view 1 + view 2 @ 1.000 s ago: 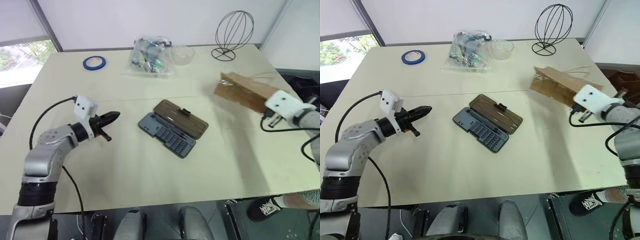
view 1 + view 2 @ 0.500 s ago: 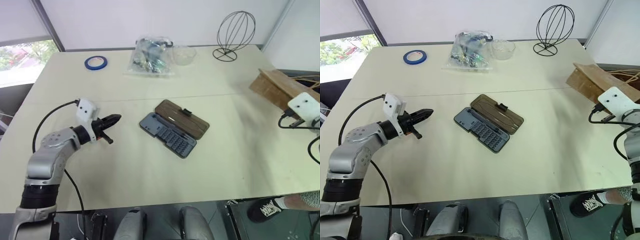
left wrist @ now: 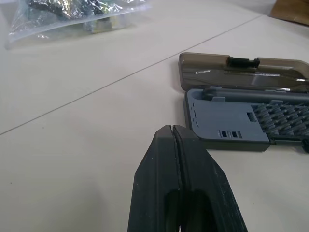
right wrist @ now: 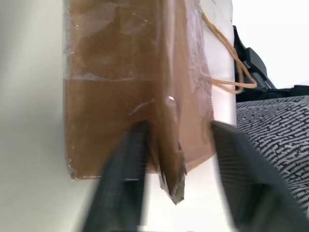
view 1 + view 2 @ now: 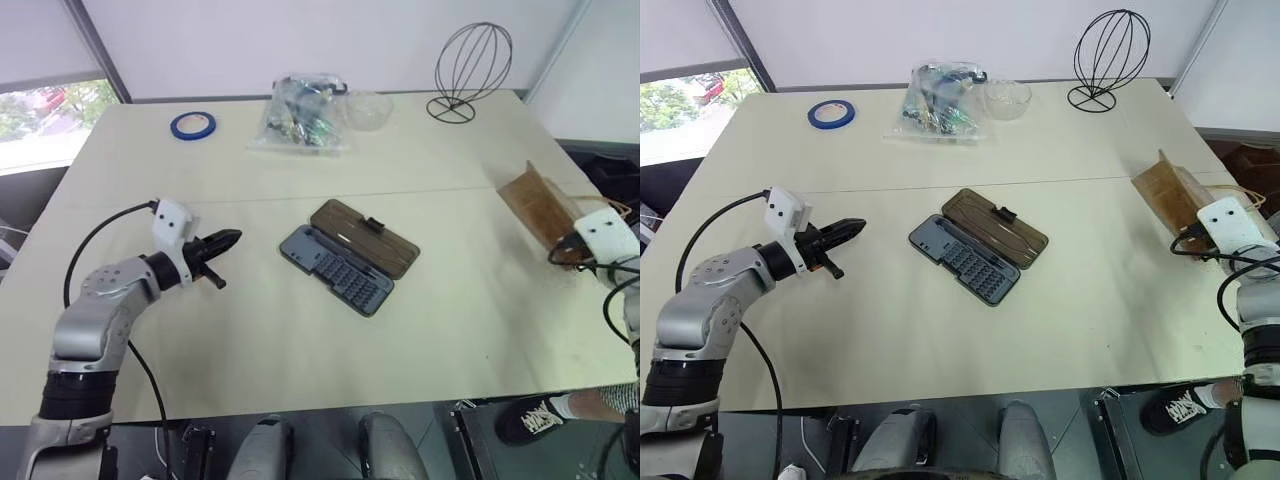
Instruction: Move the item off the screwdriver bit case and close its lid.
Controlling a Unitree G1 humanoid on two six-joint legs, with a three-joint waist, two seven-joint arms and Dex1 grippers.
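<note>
Your right gripper (image 4: 176,193) stands with fingers spread around the kraft paper bag (image 5: 538,208) at the table's (image 5: 300,340) right edge; it may slide off. The screwdriver bit case (image 5: 347,256) lies mid-table, lid (image 5: 362,238) open. Your left gripper (image 5: 222,240) is closed and empty.

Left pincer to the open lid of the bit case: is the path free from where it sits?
Probably yes. The left pincer points toward the lid across bare table, nothing between them.
</note>
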